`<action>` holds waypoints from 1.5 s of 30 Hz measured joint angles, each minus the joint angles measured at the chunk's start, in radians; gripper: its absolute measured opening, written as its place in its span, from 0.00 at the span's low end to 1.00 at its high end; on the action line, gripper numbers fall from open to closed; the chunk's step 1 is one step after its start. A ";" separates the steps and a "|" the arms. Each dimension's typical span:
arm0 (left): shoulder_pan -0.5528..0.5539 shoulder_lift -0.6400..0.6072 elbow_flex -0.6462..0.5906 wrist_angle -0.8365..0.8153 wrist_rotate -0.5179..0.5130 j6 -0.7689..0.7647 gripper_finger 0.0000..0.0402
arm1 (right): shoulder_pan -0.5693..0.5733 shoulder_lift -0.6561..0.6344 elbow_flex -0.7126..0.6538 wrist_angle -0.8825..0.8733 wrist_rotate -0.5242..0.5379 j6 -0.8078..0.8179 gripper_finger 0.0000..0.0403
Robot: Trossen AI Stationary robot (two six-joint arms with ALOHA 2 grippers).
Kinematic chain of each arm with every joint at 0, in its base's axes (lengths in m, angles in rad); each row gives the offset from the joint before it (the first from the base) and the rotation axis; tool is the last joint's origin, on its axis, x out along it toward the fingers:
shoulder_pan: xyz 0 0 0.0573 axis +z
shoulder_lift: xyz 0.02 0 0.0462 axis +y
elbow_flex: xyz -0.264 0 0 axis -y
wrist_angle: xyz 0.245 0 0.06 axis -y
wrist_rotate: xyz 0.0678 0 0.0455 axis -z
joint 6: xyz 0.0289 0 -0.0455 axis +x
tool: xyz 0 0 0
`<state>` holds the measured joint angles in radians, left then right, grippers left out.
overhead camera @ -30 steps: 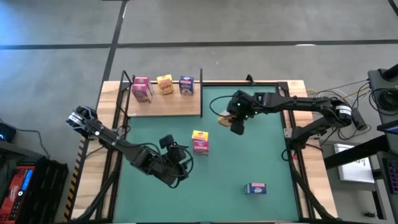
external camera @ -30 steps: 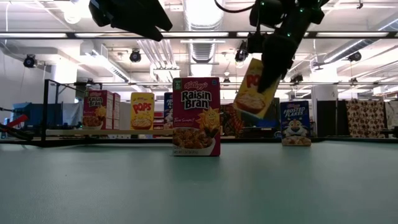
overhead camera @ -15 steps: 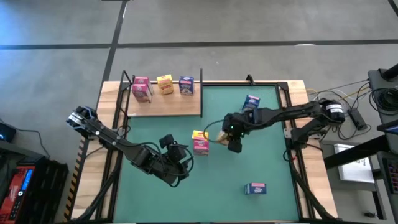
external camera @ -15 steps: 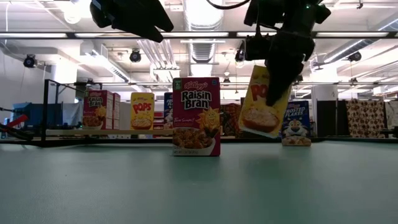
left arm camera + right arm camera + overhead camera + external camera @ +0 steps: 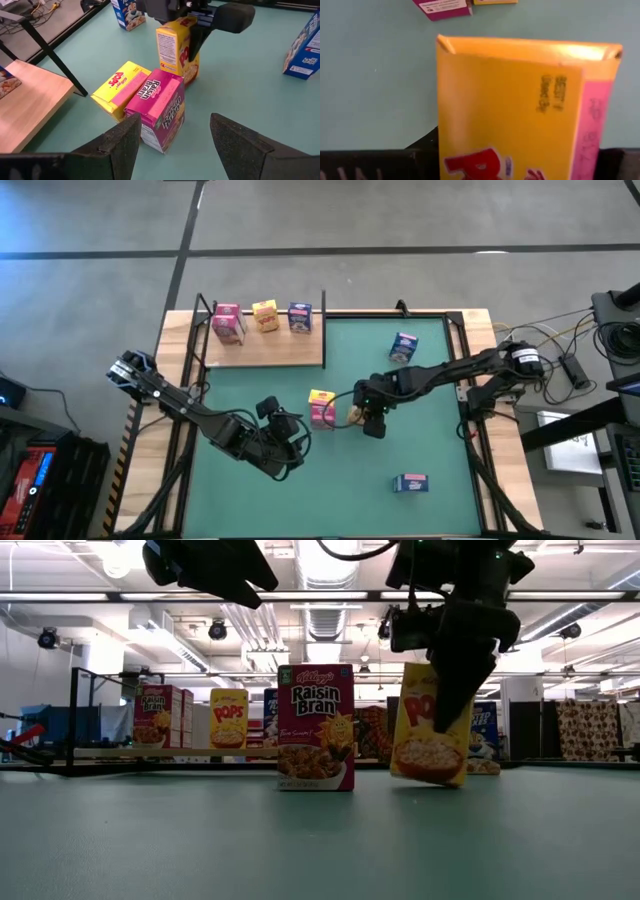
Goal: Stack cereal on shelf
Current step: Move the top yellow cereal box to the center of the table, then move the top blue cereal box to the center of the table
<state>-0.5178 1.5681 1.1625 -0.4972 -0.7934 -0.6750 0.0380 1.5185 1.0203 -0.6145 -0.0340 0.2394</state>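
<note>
**Yellow Pops box brought down beside the Raisin Bran**

From above, the right gripper [image 5: 366, 416] had travelled from near the shelf's [image 5: 262, 349] corner to mid-mat, clamped on a yellow Pops box [image 5: 353, 413] just beside the pink and yellow pair [image 5: 321, 408]. Three boxes [image 5: 264, 317] stood along the shelf's far edge. A blue box [image 5: 404, 346] stood toward the mat's far right, another [image 5: 411, 483] was near its front edge.

At table height, the Pops box [image 5: 432, 737] had dropped lower and hung tilted, its bottom corner at or just above the mat, right of the Raisin Bran box [image 5: 316, 726].

The left gripper [image 5: 172, 140], fingers apart and holding nothing, hovered over the front-left mat, looking at the pair and the arriving box [image 5: 178, 49].

The right wrist saw mostly that yellow box [image 5: 520, 107].
</note>
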 joint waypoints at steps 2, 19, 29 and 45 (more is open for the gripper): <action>0.000 0.000 0.000 -0.001 0.000 0.000 0.55 | 0.000 -0.005 0.000 -0.001 0.004 0.000 0.38; 0.000 -0.001 0.000 -0.017 0.001 0.000 0.55 | -0.004 -0.137 0.031 -0.083 0.045 -0.033 0.59; 0.000 -0.001 0.000 -0.021 0.001 0.000 0.55 | -0.044 -0.264 0.118 -0.310 0.477 -0.032 0.60; 0.000 -0.001 0.000 -0.024 0.001 0.011 0.55 | -0.438 -0.280 0.068 -0.368 0.446 -0.213 0.76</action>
<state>-0.5179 1.5669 1.1625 -0.5209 -0.7929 -0.6640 -0.4004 1.2384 1.0878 -0.9825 0.4122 0.0266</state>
